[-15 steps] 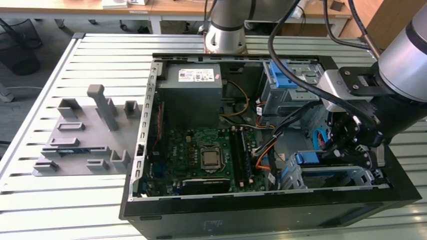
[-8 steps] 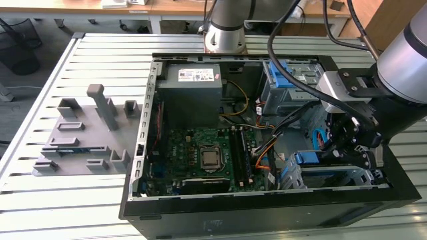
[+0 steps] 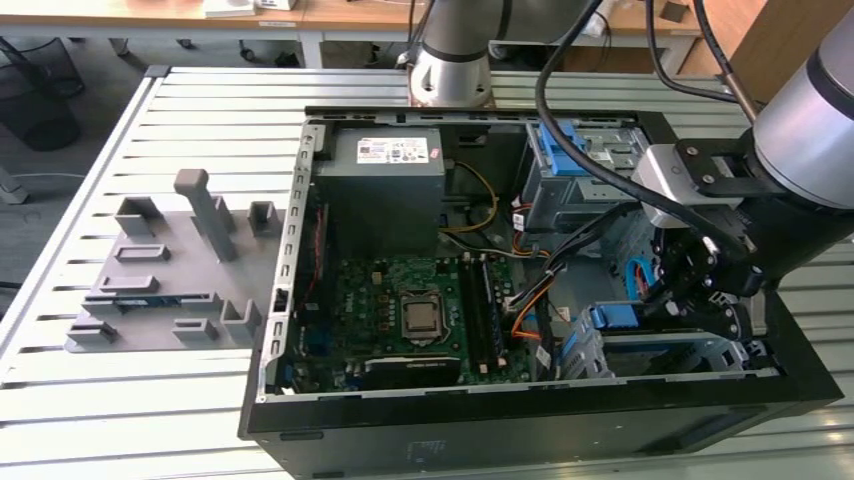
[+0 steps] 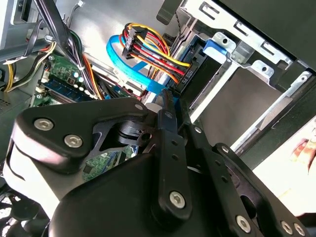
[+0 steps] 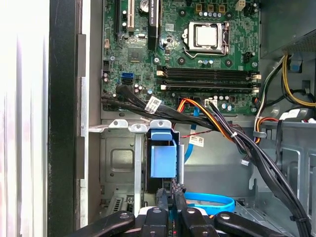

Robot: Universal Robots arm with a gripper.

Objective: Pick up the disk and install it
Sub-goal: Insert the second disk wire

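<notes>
One claw [image 5: 170,197] hangs inside the open case [image 3: 400,420] near its front corner, fingers [image 5: 163,200] drawn together, gripping the disk's blue bracket; the disk [image 5: 163,160] stands just ahead in the metal bay [image 5: 116,163], beside the motherboard [image 5: 197,49]; cables [image 4: 148,54] plugged in.

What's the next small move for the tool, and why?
Probably opening the fingers to let go of the disk. The disk, in its blue bracket, already stands in the bay, and the tool sits at its near end. I can't tell whether it's fully seated.
</notes>
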